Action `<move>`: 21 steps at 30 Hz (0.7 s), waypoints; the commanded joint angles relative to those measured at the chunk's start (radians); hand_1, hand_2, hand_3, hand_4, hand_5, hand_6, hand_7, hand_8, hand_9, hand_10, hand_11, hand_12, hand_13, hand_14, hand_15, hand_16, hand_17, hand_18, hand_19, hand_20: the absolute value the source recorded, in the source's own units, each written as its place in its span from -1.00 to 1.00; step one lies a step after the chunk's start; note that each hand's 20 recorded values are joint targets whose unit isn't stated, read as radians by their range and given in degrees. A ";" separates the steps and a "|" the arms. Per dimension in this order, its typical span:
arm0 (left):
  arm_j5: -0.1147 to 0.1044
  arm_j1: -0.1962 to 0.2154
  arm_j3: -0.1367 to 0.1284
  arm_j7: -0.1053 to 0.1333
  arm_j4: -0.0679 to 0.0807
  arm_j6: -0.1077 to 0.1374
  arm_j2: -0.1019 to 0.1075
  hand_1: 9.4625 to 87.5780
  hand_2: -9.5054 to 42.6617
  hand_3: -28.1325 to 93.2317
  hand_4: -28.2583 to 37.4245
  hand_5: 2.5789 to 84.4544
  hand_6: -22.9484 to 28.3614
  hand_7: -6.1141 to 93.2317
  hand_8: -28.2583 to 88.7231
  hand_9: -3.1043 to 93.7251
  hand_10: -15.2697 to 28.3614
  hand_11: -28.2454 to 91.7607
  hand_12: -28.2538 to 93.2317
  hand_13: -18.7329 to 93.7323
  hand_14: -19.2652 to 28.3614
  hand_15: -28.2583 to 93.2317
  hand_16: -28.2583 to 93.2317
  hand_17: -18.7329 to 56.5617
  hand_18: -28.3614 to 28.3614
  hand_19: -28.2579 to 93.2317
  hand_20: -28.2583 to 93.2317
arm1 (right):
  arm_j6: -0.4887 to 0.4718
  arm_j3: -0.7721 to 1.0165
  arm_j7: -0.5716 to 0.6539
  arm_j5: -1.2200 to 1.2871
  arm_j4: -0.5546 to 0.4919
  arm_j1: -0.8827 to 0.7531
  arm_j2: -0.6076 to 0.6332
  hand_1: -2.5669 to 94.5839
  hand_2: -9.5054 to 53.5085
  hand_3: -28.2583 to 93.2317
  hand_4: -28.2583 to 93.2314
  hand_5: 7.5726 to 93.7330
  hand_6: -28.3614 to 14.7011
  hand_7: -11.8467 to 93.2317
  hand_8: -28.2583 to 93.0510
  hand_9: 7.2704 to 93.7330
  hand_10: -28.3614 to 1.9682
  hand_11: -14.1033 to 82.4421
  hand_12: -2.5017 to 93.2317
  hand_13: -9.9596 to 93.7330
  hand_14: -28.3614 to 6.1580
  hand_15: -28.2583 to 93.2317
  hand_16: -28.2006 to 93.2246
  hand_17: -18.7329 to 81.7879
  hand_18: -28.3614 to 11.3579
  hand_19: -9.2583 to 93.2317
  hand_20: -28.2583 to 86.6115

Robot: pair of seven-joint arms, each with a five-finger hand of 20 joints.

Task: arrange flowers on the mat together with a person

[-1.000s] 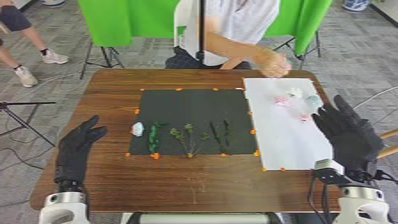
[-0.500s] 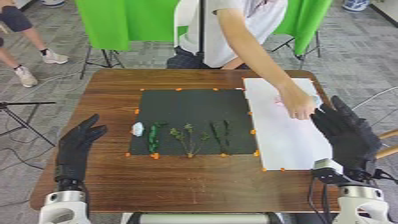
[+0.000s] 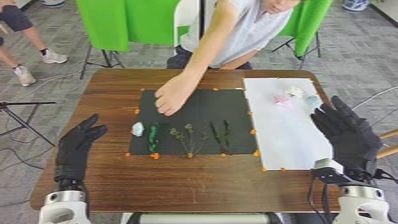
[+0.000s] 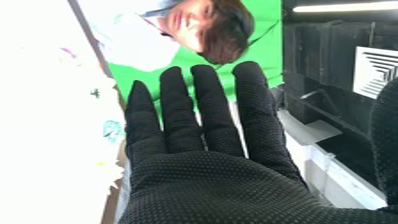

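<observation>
On the left side of the table, my left hand (image 3: pixel 80 142) is raised with relaxed fingers. My right hand (image 3: pixel 348 131) is by the right edge of the white sheet (image 3: pixel 289 135), fingers straight; in the right wrist view the same hand (image 4: pixel 213 185) holds nothing. The dark mat (image 3: pixel 191 117) bears a pale flower (image 3: pixel 137 129), a green stem (image 3: pixel 153 138), leafy sprigs (image 3: pixel 189 140) and dark green stems (image 3: pixel 220 136). A person's hand (image 3: pixel 176 94) is over the mat's upper left; whether it holds something is hidden. Pink (image 3: pixel 282 101), white (image 3: pixel 294 91) and bluish flowers (image 3: pixel 313 101) lie on the sheet.
Orange marks (image 3: pixel 155 156) line the mat and sheet on the brown table (image 3: pixel 191 187). The person leans in over the far edge, with an arm (image 3: pixel 209 52) stretched across it. A green cloth (image 3: pixel 107 25) stands behind.
The person's hand has gone from the sheet's right part, near my right hand, to the mat's upper left. A small pink flower seen there earlier is gone from the sheet. Both my hands kept still.
</observation>
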 commanded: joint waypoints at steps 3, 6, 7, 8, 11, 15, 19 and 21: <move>0.001 0.009 -0.004 -0.013 0.000 -0.002 -0.004 -0.72 -0.57 0.61 -0.99 0.13 0.00 -0.63 -0.63 0.12 0.39 -0.18 -0.30 0.02 0.54 -0.21 -0.54 -0.33 0.40 -0.36 -0.28 | 0.016 -0.001 0.006 -0.006 -0.007 -0.017 -0.001 -0.75 -0.84 0.74 -0.84 -0.19 0.30 -0.59 -0.67 -0.20 -0.09 -0.61 -0.70 -0.16 -0.17 -0.36 -0.31 -0.25 -0.29 -0.75 -0.05; -0.002 0.013 -0.003 -0.014 0.000 0.001 -0.006 -0.72 -0.57 0.61 -0.99 0.12 0.00 -0.63 -0.63 0.12 0.39 -0.18 -0.30 0.02 0.54 -0.21 -0.54 -0.33 0.40 -0.36 -0.28 | 0.022 -0.001 0.008 -0.005 -0.009 -0.019 -0.003 -0.75 -0.84 0.73 -0.84 -0.19 0.29 -0.59 -0.67 -0.20 -0.09 -0.61 -0.70 -0.16 -0.17 -0.36 -0.31 -0.25 -0.29 -0.75 -0.05; -0.001 0.013 -0.003 -0.015 0.000 0.000 -0.007 -0.72 -0.57 0.61 -0.99 0.13 0.00 -0.63 -0.63 0.12 0.39 -0.18 -0.30 0.02 0.54 -0.21 -0.54 -0.33 0.40 -0.36 -0.28 | 0.026 -0.003 0.009 -0.005 -0.009 -0.018 -0.003 -0.75 -0.84 0.73 -0.83 -0.18 0.29 -0.59 -0.67 -0.20 -0.09 -0.61 -0.70 -0.16 -0.17 -0.36 -0.31 -0.25 -0.29 -0.75 -0.05; 0.000 0.014 -0.002 -0.016 0.000 0.000 -0.007 -0.72 -0.57 0.61 -0.99 0.13 0.00 -0.63 -0.63 0.12 0.39 -0.18 -0.30 0.02 0.54 -0.21 -0.54 -0.33 0.40 -0.36 -0.28 | 0.028 -0.005 0.008 -0.006 -0.008 -0.018 -0.002 -0.75 -0.85 0.73 -0.83 -0.18 0.29 -0.59 -0.67 -0.20 -0.09 -0.61 -0.70 -0.16 -0.18 -0.36 -0.31 -0.25 -0.29 -0.75 -0.05; 0.000 0.013 -0.002 -0.014 0.000 -0.002 -0.008 -0.72 -0.58 0.61 -0.99 0.12 0.00 -0.63 -0.63 0.12 0.39 -0.18 -0.30 0.02 0.54 -0.21 -0.54 -0.33 0.40 -0.36 -0.28 | 0.038 -0.012 0.011 -0.009 -0.008 -0.011 0.004 -0.75 -0.85 0.74 -0.84 -0.18 0.29 -0.59 -0.67 -0.20 -0.09 -0.61 -0.69 -0.16 -0.18 -0.36 -0.31 -0.25 -0.29 -0.75 -0.05; -0.001 0.016 -0.004 -0.015 -0.001 -0.001 -0.008 -0.72 -0.58 0.61 -0.99 0.13 0.00 -0.64 -0.63 0.12 0.39 -0.18 -0.30 0.02 0.55 -0.21 -0.54 -0.33 0.40 -0.36 -0.28 | 0.016 0.004 0.007 -0.008 -0.010 -0.024 -0.005 -0.74 -0.85 0.73 -0.84 -0.18 0.29 -0.59 -0.67 -0.20 -0.09 -0.62 -0.69 -0.16 -0.17 -0.36 -0.30 -0.25 -0.29 -0.75 -0.05; -0.002 0.017 -0.005 -0.016 -0.001 0.001 -0.007 -0.72 -0.58 0.61 -0.99 0.13 0.00 -0.63 -0.63 0.12 0.39 -0.18 -0.30 0.02 0.55 -0.21 -0.54 -0.33 0.40 -0.36 -0.28 | 0.004 0.014 0.005 -0.009 -0.011 -0.034 -0.013 -0.74 -0.85 0.73 -0.84 -0.18 0.29 -0.59 -0.67 -0.20 -0.09 -0.61 -0.69 -0.16 -0.17 -0.36 -0.30 -0.25 -0.28 -0.75 -0.05; -0.002 0.014 -0.004 -0.016 -0.001 -0.001 -0.007 -0.72 -0.58 0.61 -0.99 0.13 0.00 -0.63 -0.63 0.11 0.39 -0.18 -0.30 0.02 0.55 -0.21 -0.54 -0.33 0.40 -0.36 -0.28 | 0.006 0.012 0.006 -0.008 -0.011 -0.032 -0.011 -0.74 -0.86 0.74 -0.84 -0.18 0.29 -0.59 -0.67 -0.20 -0.08 -0.61 -0.69 -0.16 -0.18 -0.36 -0.30 -0.25 -0.29 -0.75 -0.05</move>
